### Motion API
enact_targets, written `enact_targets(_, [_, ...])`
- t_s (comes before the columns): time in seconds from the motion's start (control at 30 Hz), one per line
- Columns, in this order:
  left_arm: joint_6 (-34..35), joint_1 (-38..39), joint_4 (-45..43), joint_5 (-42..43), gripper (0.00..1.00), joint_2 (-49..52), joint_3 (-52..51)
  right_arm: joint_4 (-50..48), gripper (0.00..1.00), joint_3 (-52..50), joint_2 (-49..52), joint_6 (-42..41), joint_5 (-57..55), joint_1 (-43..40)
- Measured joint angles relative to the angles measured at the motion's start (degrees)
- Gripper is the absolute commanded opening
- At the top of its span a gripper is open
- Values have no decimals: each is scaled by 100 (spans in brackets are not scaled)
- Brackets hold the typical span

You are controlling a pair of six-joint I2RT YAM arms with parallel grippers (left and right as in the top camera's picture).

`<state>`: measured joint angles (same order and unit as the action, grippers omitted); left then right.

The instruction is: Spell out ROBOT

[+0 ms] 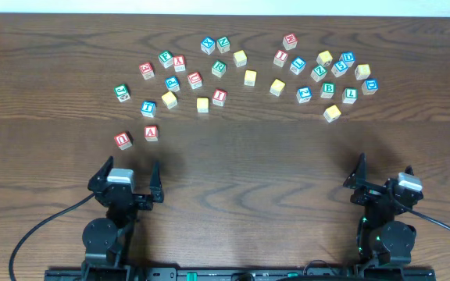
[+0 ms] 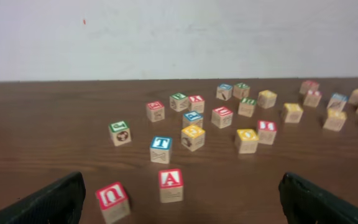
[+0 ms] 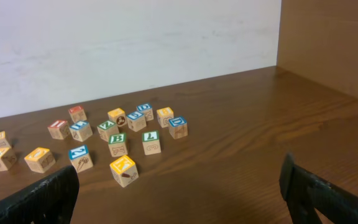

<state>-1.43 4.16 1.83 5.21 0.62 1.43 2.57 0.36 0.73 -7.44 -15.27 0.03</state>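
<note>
Left jaws: standing wide apart, empty, poised for first pick.
Right jaws: standing apart, empty.
Task cubes: small wooden green-lettered R cube (image 1: 219, 68), green-lettered B cube (image 1: 328, 90) and blue-lettered T cube (image 1: 148, 108) lying scattered across the brown wooden tabletop (image 1: 256, 172), unsorted.

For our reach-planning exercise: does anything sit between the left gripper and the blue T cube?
Yes. The red A cube sits just in front of the blue T cube, on the line from the open left gripper. The red U cube lies left of that line, apart from both.
</note>
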Motion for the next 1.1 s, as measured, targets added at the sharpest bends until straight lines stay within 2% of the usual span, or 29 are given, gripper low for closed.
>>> enact_targets(0.33, [470, 0, -26, 437, 98, 63, 83, 0, 99, 0, 0, 0, 2, 0])
enact_targets(0.47, [549, 0, 221, 518, 98, 612, 664, 0, 99, 0, 0, 0, 2, 0])
enact_targets(0.63, [474, 0, 573, 643, 98, 2037, 1622, -11, 99, 0, 0, 0, -2, 0])
enact_targets(0.87, [243, 0, 1248, 909, 98, 4883, 3834, -4, 99, 0, 0, -2, -4, 0])
enact_targets(1.1, [-9, -2, 1878, 1405, 97, 6159, 5344, -4, 99, 0, 0, -2, -2, 0])
